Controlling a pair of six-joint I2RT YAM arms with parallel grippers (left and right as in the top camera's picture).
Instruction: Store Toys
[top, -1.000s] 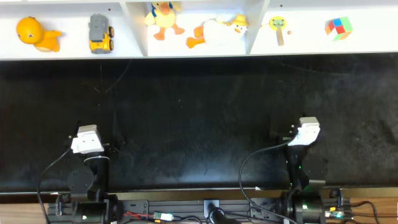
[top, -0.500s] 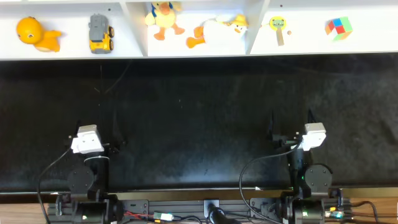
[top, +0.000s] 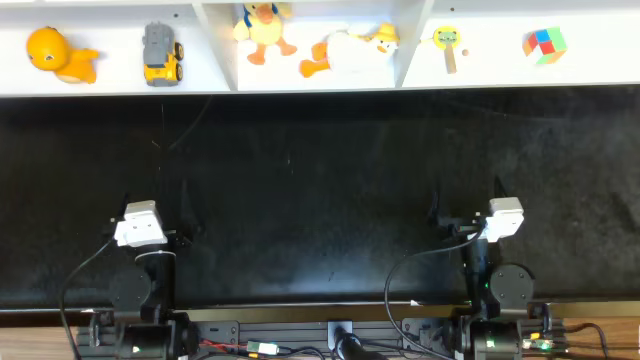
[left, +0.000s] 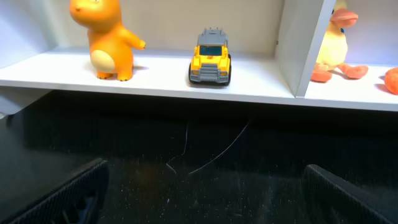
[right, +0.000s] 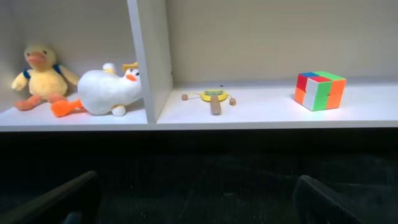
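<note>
The toys sit sorted in the far shelf (top: 320, 82): orange figure (top: 60, 52) and truck (top: 160, 53) on the left, yellow duck (top: 262, 30) and white duck (top: 350, 50) in the middle, rattle (top: 447, 42) and cube (top: 544, 44) on the right. The left end effector (left: 202, 205) and right end effector (right: 193, 208) hang spread and empty over the near bench (top: 320, 180), so storing looks finished.

Ahead of left gripper (left: 205, 200): orange dinosaur toy (left: 106, 37) with a pale belly, yellow-grey toy truck (left: 210, 57). Ahead of right gripper (right: 196, 200): yellow duck plush (right: 42, 78), white plush bird (right: 107, 92), both orange-footed; yellow paddle toy (right: 214, 98); cube (right: 319, 91) in orange/green/red blocks. Shelf (right: 373, 113) white, table mat (top: 320, 180) black.
</note>
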